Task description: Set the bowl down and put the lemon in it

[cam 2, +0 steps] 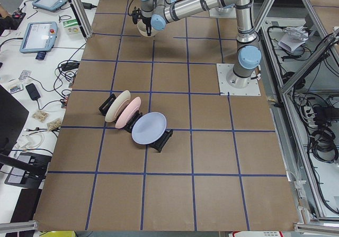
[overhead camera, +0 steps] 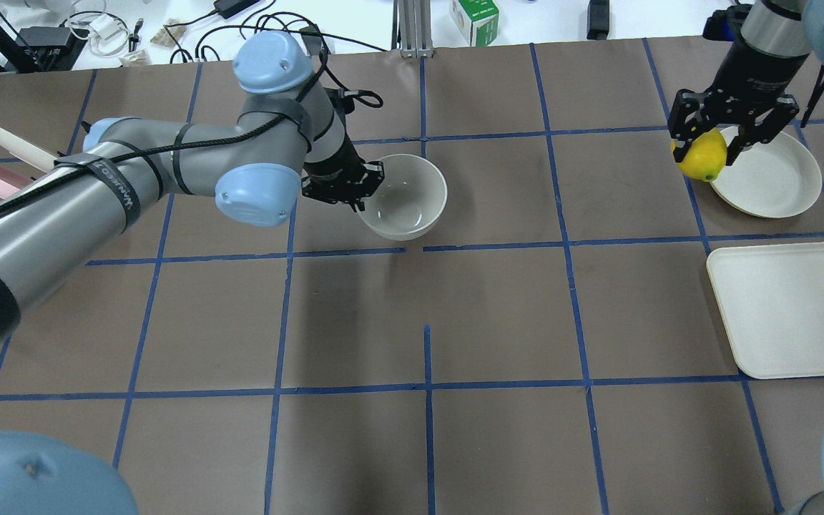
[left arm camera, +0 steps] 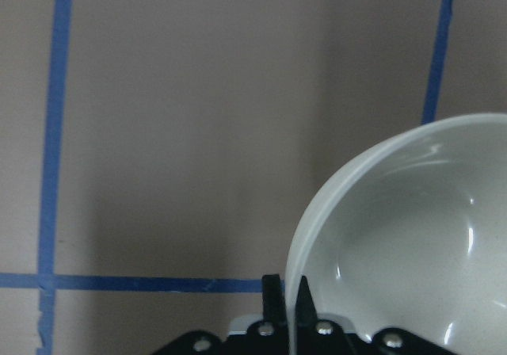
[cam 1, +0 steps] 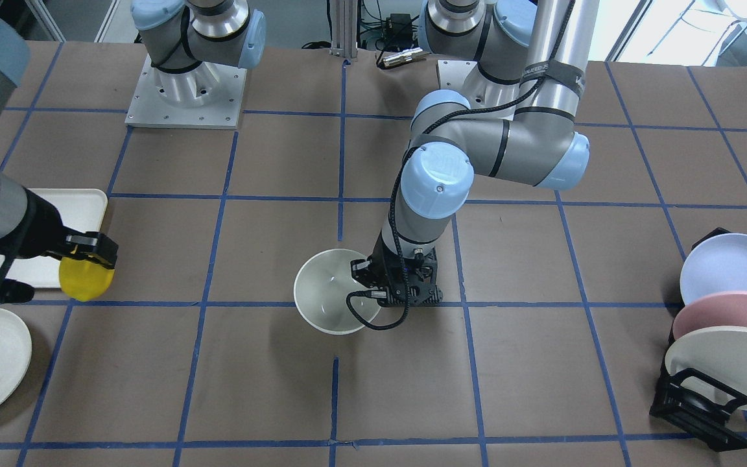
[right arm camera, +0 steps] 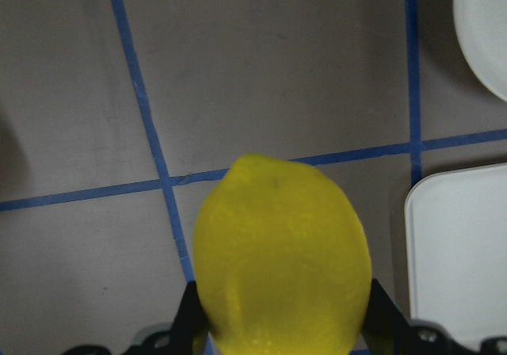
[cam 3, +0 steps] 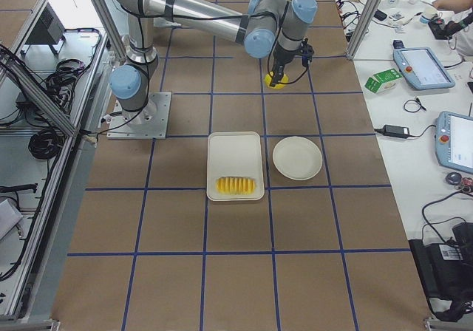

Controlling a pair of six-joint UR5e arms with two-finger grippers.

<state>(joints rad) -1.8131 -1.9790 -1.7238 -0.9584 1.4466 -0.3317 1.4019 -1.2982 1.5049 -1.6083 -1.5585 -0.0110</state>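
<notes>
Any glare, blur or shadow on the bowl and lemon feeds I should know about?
Left wrist view: bowl sharp, small highlight streaks on its glossy inside. Right wrist view: lemon in focus, evenly lit. Overhead: soft arm shadow on the table near the bowl.

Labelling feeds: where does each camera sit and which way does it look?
Front-facing: across the table, facing the robot; both bases, left gripper on bowl.
Overhead: behind the robot, looking forward-down; both arms, right gripper holding lemon.
Exterior left: robot's left end, along table; left arm.
Exterior right: opposite end; right arm.
Left wrist: down at bowl rim; left fingers.
Right wrist: down past lemon; right fingers.
Shared: first two both show bowl, lemon.
</notes>
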